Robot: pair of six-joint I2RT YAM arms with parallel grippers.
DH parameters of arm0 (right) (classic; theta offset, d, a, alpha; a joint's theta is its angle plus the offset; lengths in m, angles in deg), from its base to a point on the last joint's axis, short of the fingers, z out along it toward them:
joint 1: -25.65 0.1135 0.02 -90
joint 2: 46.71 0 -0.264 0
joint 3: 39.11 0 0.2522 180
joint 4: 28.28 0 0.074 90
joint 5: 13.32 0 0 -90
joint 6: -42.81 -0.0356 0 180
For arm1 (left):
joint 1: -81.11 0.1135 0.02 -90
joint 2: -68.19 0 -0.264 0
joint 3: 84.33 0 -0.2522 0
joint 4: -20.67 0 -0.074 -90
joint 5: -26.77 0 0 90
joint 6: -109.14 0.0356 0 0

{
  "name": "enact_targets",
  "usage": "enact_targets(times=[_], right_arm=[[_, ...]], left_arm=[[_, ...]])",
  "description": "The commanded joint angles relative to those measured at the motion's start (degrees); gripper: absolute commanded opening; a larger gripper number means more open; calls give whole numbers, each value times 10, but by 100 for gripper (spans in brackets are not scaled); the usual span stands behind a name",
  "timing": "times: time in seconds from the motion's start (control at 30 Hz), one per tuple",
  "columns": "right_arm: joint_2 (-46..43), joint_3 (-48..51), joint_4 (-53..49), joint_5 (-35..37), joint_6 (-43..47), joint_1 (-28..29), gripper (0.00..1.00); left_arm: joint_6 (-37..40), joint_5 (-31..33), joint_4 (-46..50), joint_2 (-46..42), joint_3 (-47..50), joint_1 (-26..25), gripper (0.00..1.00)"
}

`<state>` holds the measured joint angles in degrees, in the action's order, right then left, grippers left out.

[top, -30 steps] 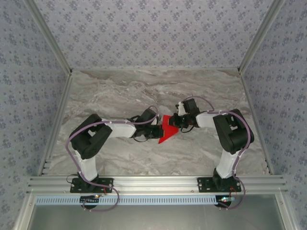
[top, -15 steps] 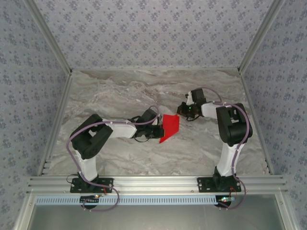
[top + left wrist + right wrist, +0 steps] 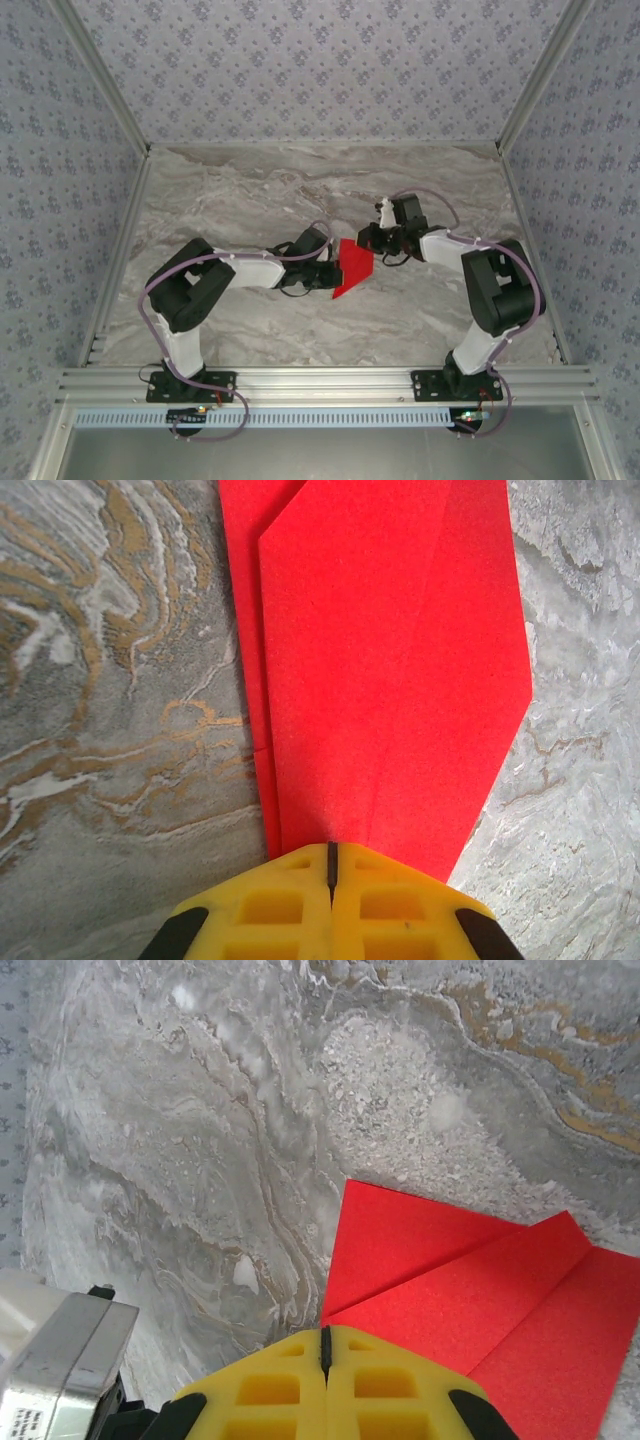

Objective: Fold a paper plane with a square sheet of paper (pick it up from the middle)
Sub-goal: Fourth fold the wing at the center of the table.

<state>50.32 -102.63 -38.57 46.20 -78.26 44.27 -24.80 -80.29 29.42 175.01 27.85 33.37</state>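
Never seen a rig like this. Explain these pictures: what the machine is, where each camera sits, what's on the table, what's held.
It is a robot with a left arm and a right arm, bolted at the near edge of a marbled table. The wide view looks down from above and behind them. The other two views come from wrist cameras, and the yellow blocks at the bottom are each arm's own fingers. One red paper, partly folded, lies on the table. The left gripper and right gripper are both shut, tips at opposite sides of the paper. The left one seems to hold it in place, while the right one is raised above the table.
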Motion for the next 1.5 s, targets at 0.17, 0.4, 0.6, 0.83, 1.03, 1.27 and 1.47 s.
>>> enact_targets(times=[0.17,0.4,0.6,0.83,1.03,1.27,1.47], right_arm=[[81,-30,11,7,-14,-29,4],[114,-51,1,32,-6,-58,3],[143,-82,-12,45,-13,-88,3],[88,-71,-13,21,-22,-81,4],[3,-5,-12,21,-37,-28,4],[12,20,7,8,-79,46,4],[54,24,10,6,-87,56,3]], left_arm=[[7,17,140,28,42,-14,0],[7,15,141,27,46,-14,0],[8,14,142,28,47,-15,0],[7,15,142,28,42,-15,0],[7,15,140,25,36,-15,0],[7,14,133,17,34,-15,0],[4,8,122,-1,24,-15,0]])
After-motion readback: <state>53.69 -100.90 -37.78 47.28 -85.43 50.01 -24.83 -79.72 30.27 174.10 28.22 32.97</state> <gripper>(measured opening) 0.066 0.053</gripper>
